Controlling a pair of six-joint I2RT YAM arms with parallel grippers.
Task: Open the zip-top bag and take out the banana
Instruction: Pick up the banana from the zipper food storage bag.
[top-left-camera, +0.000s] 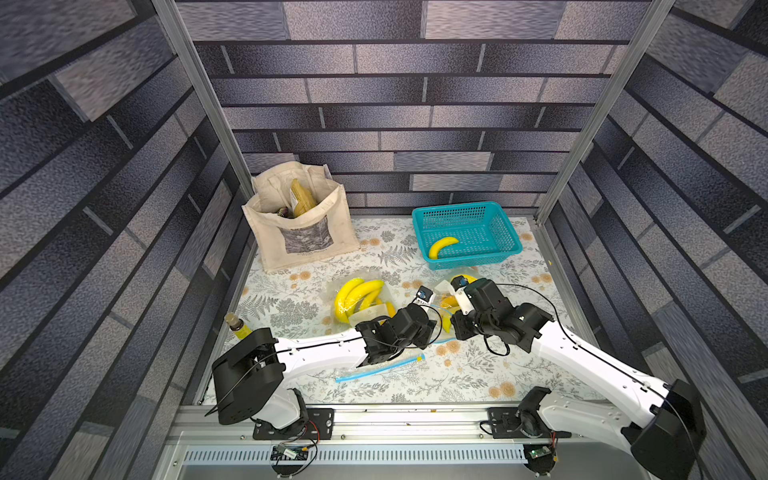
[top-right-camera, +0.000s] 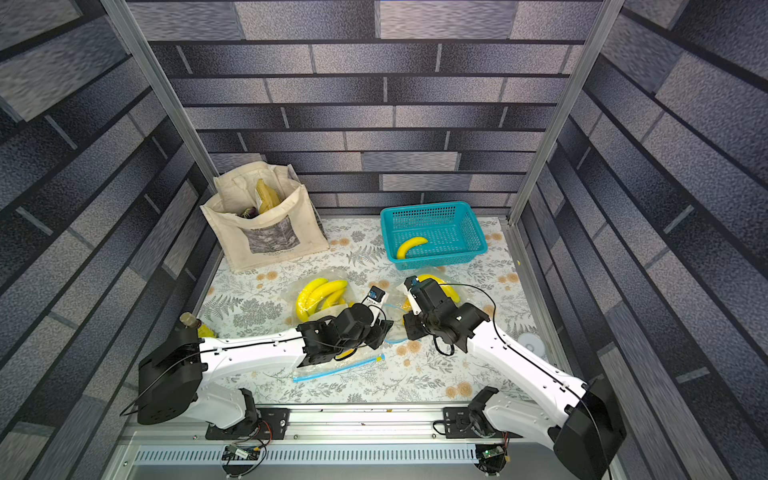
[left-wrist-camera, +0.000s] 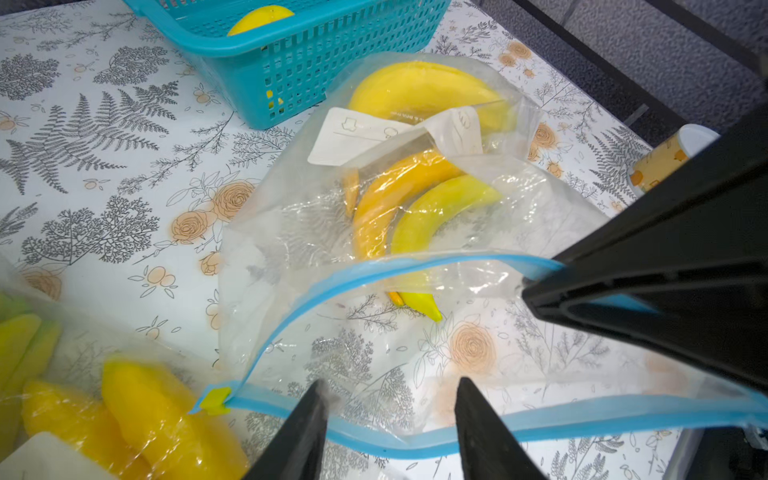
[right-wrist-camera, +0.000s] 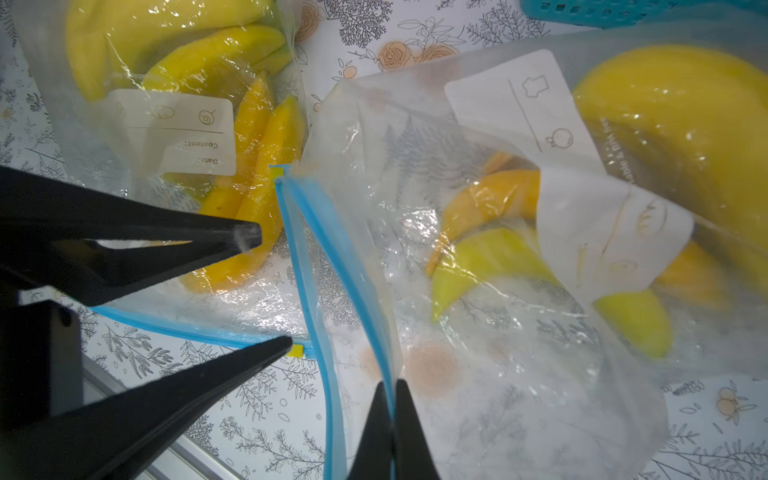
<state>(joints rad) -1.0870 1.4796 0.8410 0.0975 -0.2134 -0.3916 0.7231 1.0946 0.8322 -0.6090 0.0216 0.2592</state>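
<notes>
Holding bananas (left-wrist-camera: 419, 208), zip-top bag (left-wrist-camera: 291, 237), unzipped

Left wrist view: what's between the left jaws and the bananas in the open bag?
Only the zip-top bag itself, blue zip strips parted; seen in the left wrist view.

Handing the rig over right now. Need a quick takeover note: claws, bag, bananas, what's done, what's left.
Right claw: shut on one blue lip of the zip-top bag, lifting it.
Left claw: open at the bag's mouth by the other lip, gripping nothing.
Things: bananas lie inside the bag. A lone banana lies in the teal basket. A second bag of bananas lies beside.
Done: zip is open, mouth gaping.
Left: probably reach in with the left claw, grip a banana and pull it out.
</notes>
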